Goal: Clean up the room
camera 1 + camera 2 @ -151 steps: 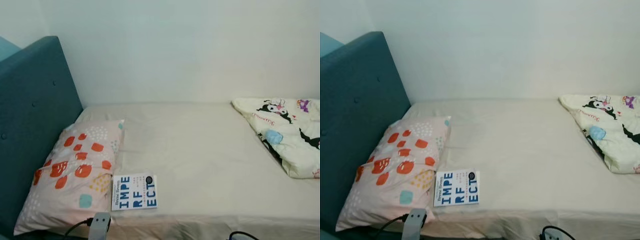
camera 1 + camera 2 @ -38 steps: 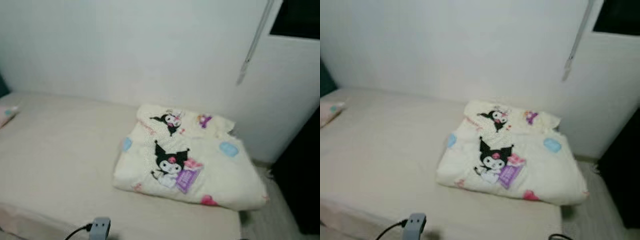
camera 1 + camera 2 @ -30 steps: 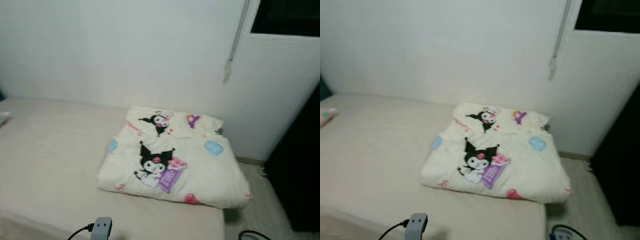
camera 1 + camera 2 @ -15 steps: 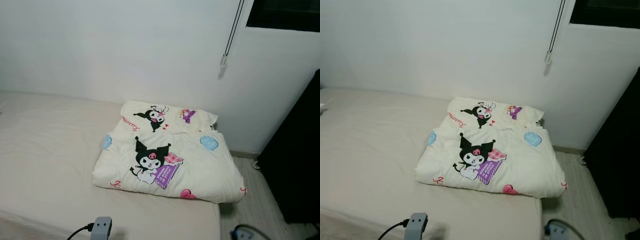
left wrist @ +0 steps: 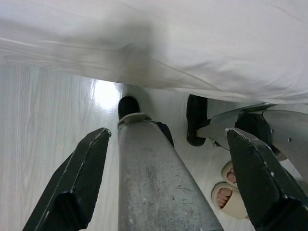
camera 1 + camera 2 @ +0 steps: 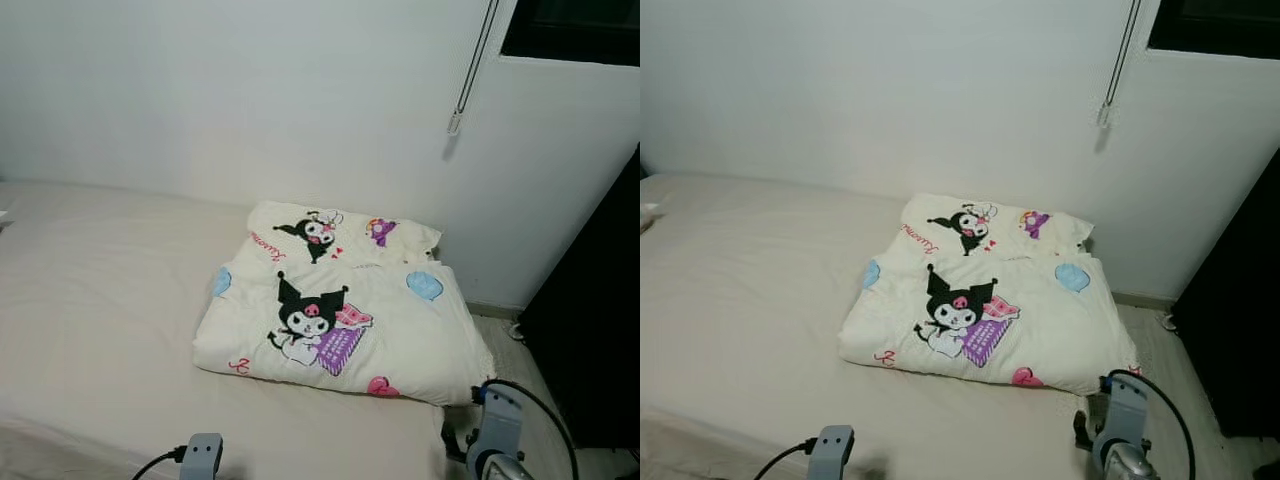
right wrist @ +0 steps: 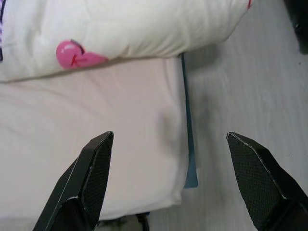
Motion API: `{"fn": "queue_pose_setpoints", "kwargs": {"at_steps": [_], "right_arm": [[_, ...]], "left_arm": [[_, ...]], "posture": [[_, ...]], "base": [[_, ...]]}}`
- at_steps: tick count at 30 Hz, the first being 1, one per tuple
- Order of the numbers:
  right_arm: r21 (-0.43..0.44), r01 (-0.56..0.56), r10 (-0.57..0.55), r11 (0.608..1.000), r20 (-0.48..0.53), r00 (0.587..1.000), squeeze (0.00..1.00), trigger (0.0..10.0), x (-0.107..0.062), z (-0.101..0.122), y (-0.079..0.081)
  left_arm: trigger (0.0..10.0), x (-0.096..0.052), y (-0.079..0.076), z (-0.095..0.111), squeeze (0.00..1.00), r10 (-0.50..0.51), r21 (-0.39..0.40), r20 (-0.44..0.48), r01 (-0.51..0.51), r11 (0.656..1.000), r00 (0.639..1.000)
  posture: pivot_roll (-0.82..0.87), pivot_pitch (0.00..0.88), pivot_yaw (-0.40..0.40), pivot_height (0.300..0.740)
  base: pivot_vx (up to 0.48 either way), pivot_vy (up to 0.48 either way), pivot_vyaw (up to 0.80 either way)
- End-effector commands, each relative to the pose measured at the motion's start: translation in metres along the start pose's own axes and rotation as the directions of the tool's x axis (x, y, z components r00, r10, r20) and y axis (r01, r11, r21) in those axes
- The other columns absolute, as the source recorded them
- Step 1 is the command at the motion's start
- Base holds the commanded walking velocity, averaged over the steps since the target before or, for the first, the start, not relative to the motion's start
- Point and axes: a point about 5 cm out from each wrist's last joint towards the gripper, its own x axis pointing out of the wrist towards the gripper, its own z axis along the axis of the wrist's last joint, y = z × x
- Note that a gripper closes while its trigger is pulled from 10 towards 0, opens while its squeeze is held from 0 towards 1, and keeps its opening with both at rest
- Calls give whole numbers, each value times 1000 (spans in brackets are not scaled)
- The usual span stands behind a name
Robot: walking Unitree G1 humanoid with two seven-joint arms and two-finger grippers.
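A folded cream blanket (image 6: 340,310) printed with cartoon figures lies on the foot end of the bed (image 6: 100,300). It sits beside the wall, with its far edge near the mattress corner. My right arm's wrist (image 6: 495,430) rises at the lower right, just off that corner. In the right wrist view the right gripper (image 7: 169,136) is open. Its fingers (image 7: 94,168) are spread over the sheet corner, below the blanket's edge (image 7: 120,24) with a pink heart. The left gripper (image 5: 168,131) is open and hangs toward the floor beside my silver leg (image 5: 154,183).
A blind cord (image 6: 470,70) hangs on the white wall below a dark window (image 6: 570,30). A dark tall shape (image 6: 600,320) stands right of the bed across a strip of pale floor (image 6: 515,365). A person's toes in beige slippers (image 5: 225,195) show near my black feet (image 5: 196,118).
The camera has swung right, from the headboard, pillow and book to the bed's foot and the blanket. In the last half second my right arm rose into the lower right.
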Motion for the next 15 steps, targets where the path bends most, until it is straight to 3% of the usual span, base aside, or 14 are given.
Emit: {"fn": "queue_pose_setpoints", "kwargs": {"at_steps": [1, 7, 15], "right_arm": [[-21, -7, 6, 1000, -33, 999, 0, 10000, -1, -8, 1], [-41, 15, -18, 999, -78, 997, 0, 10000, -3, -16, -7], [-57, 36, -44, 998, -147, 988, 0, 10000, -6, -31, -8]], "left_arm": [[10000, -1, 2, -5, 0, 1, -1, -20, -1, 1000, 1000], [10000, -1, 1, -7, 0, 0, -6, -22, 0, 1000, 1000], [10000, -2, 9, -2, 0, 26, -13, -9, -26, 1000, 1000]], "posture": [[14, 0, -19, 731], [16, 0, -22, 731], [17, 0, -1, 731]], "base": [[0, -382, 0], [0, -363, 0], [0, 0, 0]]}}
